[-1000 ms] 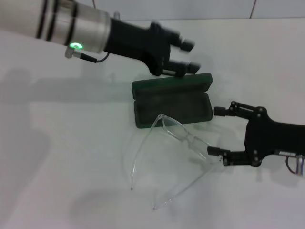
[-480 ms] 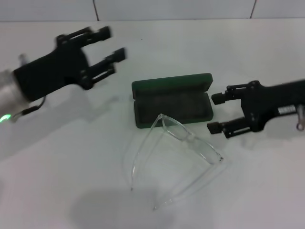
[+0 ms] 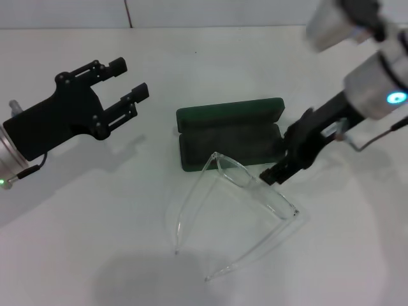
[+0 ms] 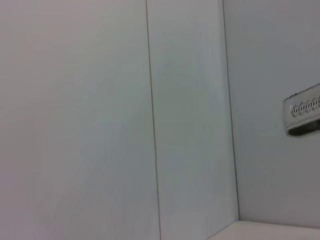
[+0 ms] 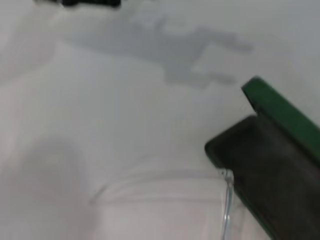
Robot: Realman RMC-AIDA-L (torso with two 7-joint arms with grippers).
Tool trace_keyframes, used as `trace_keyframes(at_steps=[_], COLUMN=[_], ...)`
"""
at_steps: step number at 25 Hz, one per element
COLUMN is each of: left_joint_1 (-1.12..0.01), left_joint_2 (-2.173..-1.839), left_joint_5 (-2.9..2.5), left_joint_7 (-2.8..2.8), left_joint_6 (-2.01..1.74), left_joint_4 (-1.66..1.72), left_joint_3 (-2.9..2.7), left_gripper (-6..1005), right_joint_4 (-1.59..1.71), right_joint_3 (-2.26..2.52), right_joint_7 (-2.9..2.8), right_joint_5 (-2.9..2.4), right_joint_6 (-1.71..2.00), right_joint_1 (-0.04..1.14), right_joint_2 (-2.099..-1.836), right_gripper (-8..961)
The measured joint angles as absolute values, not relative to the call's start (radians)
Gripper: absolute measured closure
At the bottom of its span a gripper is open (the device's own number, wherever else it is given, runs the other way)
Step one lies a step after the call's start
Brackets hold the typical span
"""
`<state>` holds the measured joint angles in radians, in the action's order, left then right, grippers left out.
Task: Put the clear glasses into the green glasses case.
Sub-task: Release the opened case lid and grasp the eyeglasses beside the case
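The green glasses case (image 3: 229,139) lies open mid-table, its lid (image 3: 229,113) folded back and its dark lining empty. The clear glasses (image 3: 255,186) rest on the table in front of it. One end of the lens overlaps the case's near edge, and the thin arms stretch toward me. My right gripper (image 3: 275,173) comes down from the upper right. Its tip is at the case's right near corner, just above the lens. My left gripper (image 3: 131,78) hovers open, well left of the case. The right wrist view shows the case (image 5: 272,155) and a bit of the glasses (image 5: 227,200).
White tabletop (image 3: 95,210) all around, with a wall seam along the far edge. The left wrist view shows only white wall panels and a small white device (image 4: 305,112).
My left arm has drawn back from over the case to the left. My right arm has swung up and turned, bringing its gripper from right of the glasses to the case's right near corner.
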<state>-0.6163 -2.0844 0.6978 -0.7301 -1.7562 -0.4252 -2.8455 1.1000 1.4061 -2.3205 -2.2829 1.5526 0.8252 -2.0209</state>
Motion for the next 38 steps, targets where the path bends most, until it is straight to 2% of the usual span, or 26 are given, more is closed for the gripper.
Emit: trace_keyframes(at_steps=[8, 25, 36, 38], left_joint_1=[-0.63, -0.653, -0.654, -0.653], left_joint_2=[-2.085, -2.085, -2.086, -2.086], left_joint_5=[0.671, 0.67, 0.67, 0.67], left_joint_7=[-0.73, -0.729, -0.726, -0.726], left_joint_6=[-1.754, -1.731, -1.717, -1.716], left_joint_4=[-0.423, -0.406, -0.405, -0.405], left_joint_3=[-2.845, -2.845, -2.845, -2.845], left_gripper=[436, 438, 437, 437], right_joint_4=[1.091, 1.067, 1.049, 1.048], right_joint_3=[1.631, 1.802, 1.839, 1.847], right_joint_7=[-2.509, -2.533, -2.534, -2.534], right_joint_5=[-2.359, -2.335, -2.311, -2.307], right_joint_6=[1.479, 1.345, 1.288, 1.278], right_joint_1=[0.898, 0.888, 0.888, 0.888], right_joint_2=[-2.024, -2.028, -2.028, -2.028], right_gripper=[205, 217, 504, 502])
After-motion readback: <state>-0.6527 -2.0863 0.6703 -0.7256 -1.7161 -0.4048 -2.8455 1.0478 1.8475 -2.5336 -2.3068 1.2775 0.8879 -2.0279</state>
